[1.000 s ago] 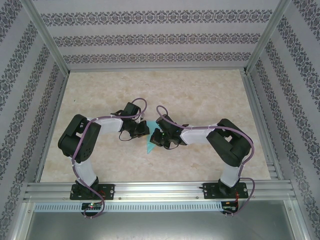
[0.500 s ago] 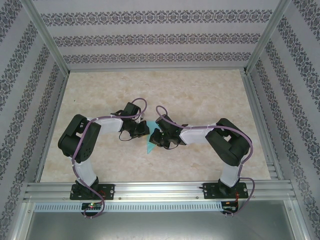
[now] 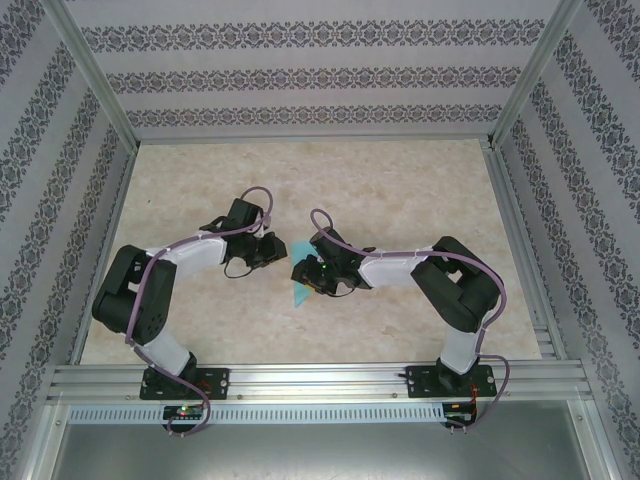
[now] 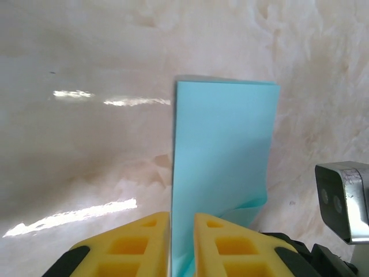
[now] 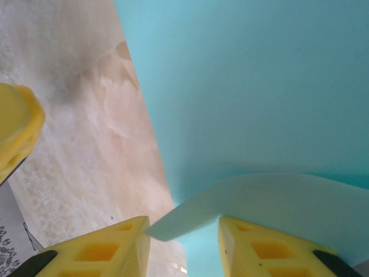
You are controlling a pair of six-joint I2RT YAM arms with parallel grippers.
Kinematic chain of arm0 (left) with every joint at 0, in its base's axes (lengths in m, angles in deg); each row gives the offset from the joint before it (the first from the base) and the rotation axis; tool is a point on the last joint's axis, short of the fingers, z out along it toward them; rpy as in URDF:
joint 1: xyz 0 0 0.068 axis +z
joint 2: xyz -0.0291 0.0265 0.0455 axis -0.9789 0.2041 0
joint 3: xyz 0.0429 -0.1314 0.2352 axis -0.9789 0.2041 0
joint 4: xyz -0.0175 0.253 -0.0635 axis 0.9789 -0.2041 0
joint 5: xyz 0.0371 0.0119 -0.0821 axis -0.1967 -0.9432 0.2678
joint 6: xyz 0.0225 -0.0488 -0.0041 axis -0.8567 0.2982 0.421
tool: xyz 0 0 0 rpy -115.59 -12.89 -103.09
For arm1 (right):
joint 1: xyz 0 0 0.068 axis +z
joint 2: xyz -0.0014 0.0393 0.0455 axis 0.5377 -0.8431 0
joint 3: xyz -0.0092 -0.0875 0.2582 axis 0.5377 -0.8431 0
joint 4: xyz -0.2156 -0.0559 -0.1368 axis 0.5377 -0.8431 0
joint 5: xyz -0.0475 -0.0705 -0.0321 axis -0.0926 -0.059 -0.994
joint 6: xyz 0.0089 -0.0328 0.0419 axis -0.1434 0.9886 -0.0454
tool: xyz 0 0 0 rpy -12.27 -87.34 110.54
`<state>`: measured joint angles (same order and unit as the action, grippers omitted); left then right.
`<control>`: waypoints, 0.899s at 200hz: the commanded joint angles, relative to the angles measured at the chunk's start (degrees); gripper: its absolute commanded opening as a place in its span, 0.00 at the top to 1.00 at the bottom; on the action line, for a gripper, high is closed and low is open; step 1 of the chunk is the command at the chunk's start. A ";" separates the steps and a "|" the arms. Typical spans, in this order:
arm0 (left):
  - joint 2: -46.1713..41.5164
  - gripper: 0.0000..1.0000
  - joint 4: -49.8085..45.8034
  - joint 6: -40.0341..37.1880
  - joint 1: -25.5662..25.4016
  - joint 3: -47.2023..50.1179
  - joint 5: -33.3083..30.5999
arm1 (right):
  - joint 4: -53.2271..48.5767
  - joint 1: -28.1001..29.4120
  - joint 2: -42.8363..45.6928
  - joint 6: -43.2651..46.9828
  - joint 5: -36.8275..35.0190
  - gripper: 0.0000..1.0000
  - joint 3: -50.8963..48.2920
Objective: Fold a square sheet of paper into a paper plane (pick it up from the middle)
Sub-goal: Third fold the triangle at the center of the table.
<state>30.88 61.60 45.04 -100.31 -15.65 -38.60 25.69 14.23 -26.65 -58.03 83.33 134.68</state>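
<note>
Your left gripper (image 4: pixel 181 214): reaching inward, jaws slightly parted just left of the paper (image 4: pixel 222 150) | your right gripper (image 5: pixel 183 222): low, facing it, jaws apart.

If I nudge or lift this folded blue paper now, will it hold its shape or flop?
Probably floppy: a loose flap of the light-blue paper curls up between the right gripper's fingers instead of lying flat. It is likely very light and apt to slide on the glossy table, which shows bright reflections.
</note>
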 commanded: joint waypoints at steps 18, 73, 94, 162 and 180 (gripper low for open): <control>-1.93 0.80 -1.46 0.33 0.68 1.83 0.41 | -3.42 -0.09 -0.72 1.90 -2.51 0.60 -0.80; -2.10 0.81 0.58 -1.27 0.33 2.90 4.63 | -2.56 -0.10 0.56 2.11 -3.67 0.65 -2.31; -2.53 0.85 1.40 -1.27 -0.43 3.45 5.69 | -3.28 -0.18 0.51 2.20 -3.79 0.73 -2.46; -2.38 0.95 3.54 -0.38 -4.57 4.88 7.90 | -4.86 -0.19 -0.10 2.27 -4.38 0.98 -2.54; -1.63 0.97 4.16 -0.13 -5.73 4.73 7.90 | -5.20 -0.18 -0.10 2.32 -4.47 0.99 -2.48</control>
<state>29.48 62.76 45.02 -104.46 -11.24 -32.06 24.78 14.19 -26.24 -56.54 81.47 133.31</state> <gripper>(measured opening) 0.064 0.052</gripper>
